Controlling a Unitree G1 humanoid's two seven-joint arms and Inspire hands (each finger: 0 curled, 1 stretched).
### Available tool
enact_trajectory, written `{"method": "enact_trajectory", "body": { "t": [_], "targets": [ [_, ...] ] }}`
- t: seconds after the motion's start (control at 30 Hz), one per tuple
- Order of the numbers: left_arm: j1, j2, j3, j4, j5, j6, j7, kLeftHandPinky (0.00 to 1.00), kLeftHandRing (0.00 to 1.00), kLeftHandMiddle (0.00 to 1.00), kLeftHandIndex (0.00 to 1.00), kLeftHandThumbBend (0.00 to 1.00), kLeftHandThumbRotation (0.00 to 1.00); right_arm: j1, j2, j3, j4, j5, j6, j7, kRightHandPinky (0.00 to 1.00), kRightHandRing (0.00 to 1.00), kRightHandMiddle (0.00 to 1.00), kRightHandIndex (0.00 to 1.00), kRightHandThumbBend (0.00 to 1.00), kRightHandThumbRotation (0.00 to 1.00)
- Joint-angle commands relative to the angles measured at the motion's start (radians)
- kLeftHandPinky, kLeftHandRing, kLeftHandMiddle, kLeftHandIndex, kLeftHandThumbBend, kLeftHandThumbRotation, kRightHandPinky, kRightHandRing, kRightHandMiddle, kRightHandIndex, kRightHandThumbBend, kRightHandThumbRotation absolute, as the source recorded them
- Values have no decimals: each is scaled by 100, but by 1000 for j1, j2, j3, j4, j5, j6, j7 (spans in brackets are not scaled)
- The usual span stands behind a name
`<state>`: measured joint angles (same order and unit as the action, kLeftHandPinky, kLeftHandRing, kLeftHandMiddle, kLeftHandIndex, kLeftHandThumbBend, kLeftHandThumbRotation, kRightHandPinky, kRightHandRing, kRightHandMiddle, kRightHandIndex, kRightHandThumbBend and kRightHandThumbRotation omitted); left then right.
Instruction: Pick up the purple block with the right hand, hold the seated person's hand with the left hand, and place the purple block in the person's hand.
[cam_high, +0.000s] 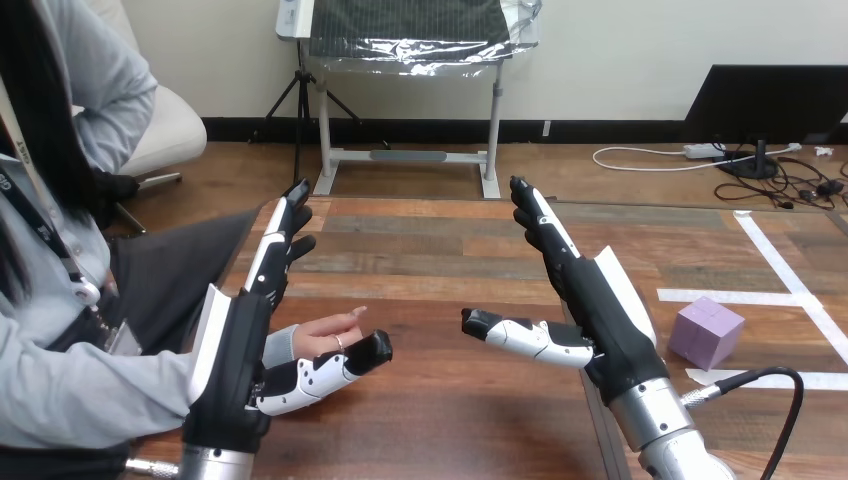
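Observation:
The purple block (707, 332) sits on the table at the right, just right of my right hand (590, 300) and apart from it. That hand stands edge-up above the table, fingers straight, thumb out to the left, holding nothing. At the left my left hand (250, 320) also stands open with straight fingers and its thumb stretched right. The person's hand (325, 330) lies palm-down on the table just behind my left thumb, partly hidden by it; I cannot tell whether they touch.
The wooden table (440, 300) stretches between my two hands. White tape lines (790, 290) cross its right part around the block. The person sits at the left side, their forearm (90, 390) resting along the near left edge.

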<state>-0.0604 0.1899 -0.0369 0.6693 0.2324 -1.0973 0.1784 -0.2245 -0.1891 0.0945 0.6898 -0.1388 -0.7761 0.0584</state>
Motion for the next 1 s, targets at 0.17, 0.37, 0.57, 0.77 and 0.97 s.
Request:
{"method": "enact_trajectory", "body": {
  "t": [0.17, 0.37, 0.57, 0.77, 0.97],
  "targets": [
    [-53, -8, 15, -6, -7, -15, -5, 88, 95, 97, 97, 100, 61, -71, 12, -16, 10, 10, -35, -6, 100, 100, 100, 100, 100, 50],
    [-53, -11, 18, -8, -8, -11, -8, 88, 94, 97, 96, 100, 61, -73, 10, -17, 15, 10, -37, -7, 100, 100, 100, 100, 100, 51],
    [-57, -12, 16, 3, -23, -20, -21, 88, 95, 97, 96, 100, 61, -77, 3, -17, 19, -14, -41, -27, 100, 100, 100, 100, 100, 52],
    [-58, -13, 20, 2, -16, -16, -21, 88, 94, 97, 96, 100, 61, -83, -3, -19, 28, -29, -50, -39, 99, 100, 99, 100, 100, 53],
    [-57, -15, 19, 0, -33, -10, -37, 88, 95, 97, 96, 100, 60, -87, -14, -21, 25, -60, -46, -69, 97, 99, 97, 100, 100, 54]
  ]
}}
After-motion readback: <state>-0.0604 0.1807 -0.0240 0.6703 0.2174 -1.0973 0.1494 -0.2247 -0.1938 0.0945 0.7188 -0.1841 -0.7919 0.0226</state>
